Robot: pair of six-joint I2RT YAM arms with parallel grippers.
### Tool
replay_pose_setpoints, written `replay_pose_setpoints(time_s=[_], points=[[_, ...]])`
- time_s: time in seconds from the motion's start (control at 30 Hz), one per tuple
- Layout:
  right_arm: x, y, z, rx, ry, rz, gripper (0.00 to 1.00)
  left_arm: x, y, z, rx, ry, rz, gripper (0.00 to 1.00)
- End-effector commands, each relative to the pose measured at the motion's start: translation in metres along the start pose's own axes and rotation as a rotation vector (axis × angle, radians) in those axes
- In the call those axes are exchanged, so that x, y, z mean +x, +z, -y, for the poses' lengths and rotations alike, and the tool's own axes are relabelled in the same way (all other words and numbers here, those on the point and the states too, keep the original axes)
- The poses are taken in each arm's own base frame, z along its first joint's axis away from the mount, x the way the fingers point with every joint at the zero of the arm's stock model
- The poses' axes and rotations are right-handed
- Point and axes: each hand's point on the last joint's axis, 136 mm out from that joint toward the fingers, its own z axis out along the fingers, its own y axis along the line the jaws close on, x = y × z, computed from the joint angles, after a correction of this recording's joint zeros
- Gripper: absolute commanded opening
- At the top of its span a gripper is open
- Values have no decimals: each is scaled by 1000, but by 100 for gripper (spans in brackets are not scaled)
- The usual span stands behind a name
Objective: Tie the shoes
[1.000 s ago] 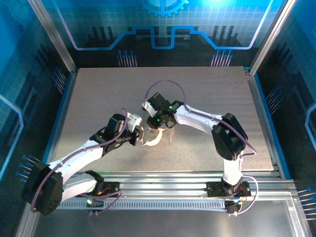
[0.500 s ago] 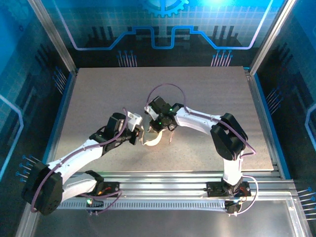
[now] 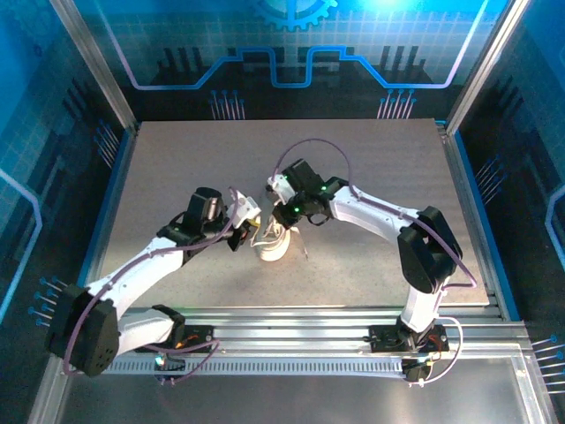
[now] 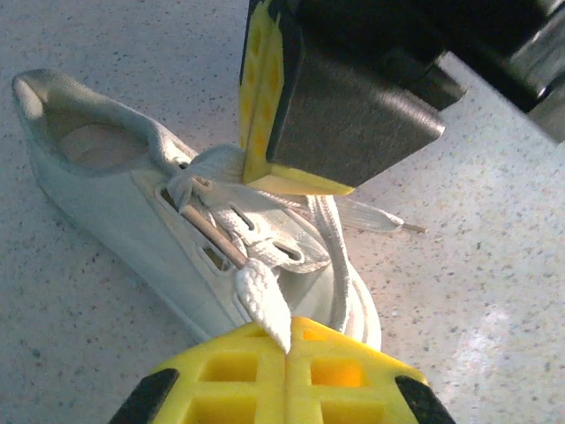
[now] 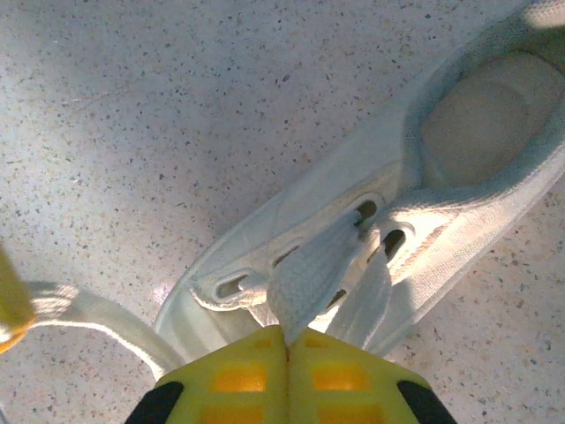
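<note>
The shoe (image 3: 270, 245) is a small white canvas sneaker lying mid-table between both arms. In the left wrist view the shoe (image 4: 106, 199) stands on its sole and my left gripper (image 4: 288, 346) is shut on a loop of its flat lace (image 4: 263, 300). The right arm's yellow-padded finger (image 4: 265, 97) hovers just above the laces there. In the right wrist view my right gripper (image 5: 287, 340) is shut on another wide fold of lace (image 5: 318, 269) coming out of the top eyelets of the shoe (image 5: 477, 132). From above, the left gripper (image 3: 250, 230) and right gripper (image 3: 284, 221) flank the shoe closely.
The grey speckled table (image 3: 371, 168) is bounded by a metal rail (image 3: 335, 314) at the near edge and blue walls at the sides. A loose lace end (image 4: 375, 217) trails on the table beside the shoe.
The right gripper has shut on the lace and risen slightly. The left gripper has lifted slightly with its lace. The shoe has stayed in place.
</note>
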Motion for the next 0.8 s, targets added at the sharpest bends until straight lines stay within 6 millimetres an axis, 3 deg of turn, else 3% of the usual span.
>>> replay_pose_setpoints(time_s=[0.0, 0.33, 0.77], points=[[1, -3, -14, -106, -5, -6, 0, 0, 11, 5, 84, 135, -17, 0], [2, -1, -8, -169, 61, -1, 0, 17, 52, -6, 169, 184, -96, 0], [3, 1, -13, -266, 108, 18, 0, 5, 63, -7, 209, 262, -57, 0]])
